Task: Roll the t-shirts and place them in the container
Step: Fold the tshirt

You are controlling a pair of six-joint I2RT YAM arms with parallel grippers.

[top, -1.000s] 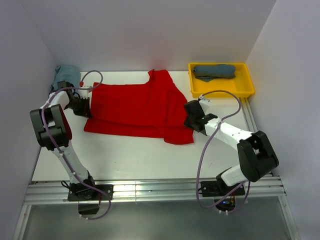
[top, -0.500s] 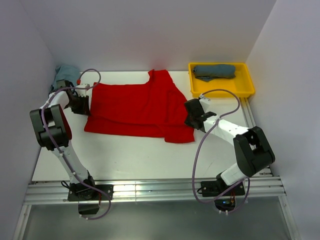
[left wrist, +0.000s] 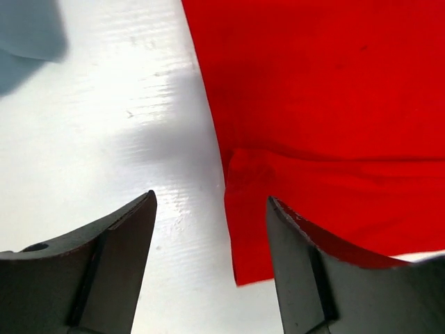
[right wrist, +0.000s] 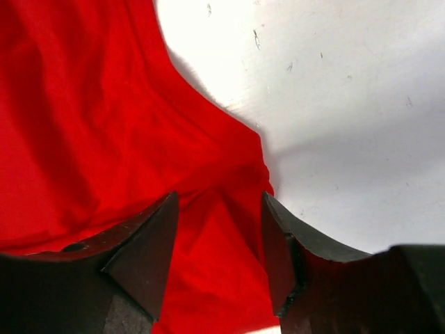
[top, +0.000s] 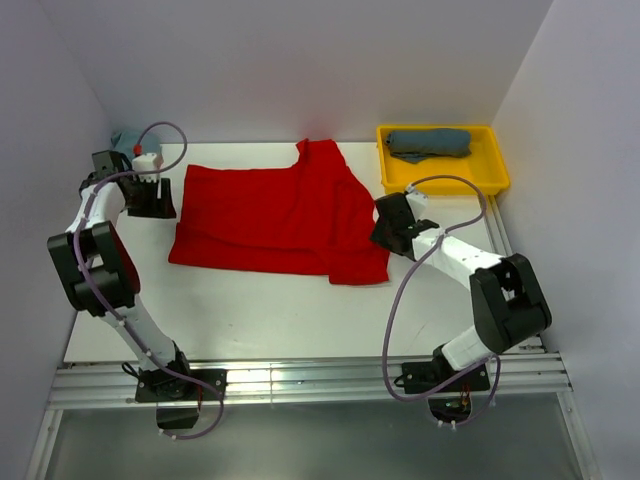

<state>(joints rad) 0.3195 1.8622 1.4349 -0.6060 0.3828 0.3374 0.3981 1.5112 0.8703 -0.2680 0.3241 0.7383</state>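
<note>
White bench (top: 250, 310). Red t-shirt (top: 280, 215) lay flat mid-frame, only its near edge folded over in a strip. Yellow tray (top: 490, 172) upper right held the blue-grey t-shirt (top: 430, 142); teal t-shirt (top: 125, 140) bunched upper left. Left fingers (left wrist: 118, 264) spread, empty, at red shirt's left edge. Right fingers (right wrist: 139, 257) spread, empty, over its right sleeve. A good roll likely needed both ends pinched level and the edge kept straight.

Left claw (left wrist: 211, 203) let go of red t-shirt (top: 270, 215) left edge, jaws now spread, arm drawn back toward far-left corner. Right claw (right wrist: 219, 200) also opened, released right hem, shifted slightly farther.
</note>
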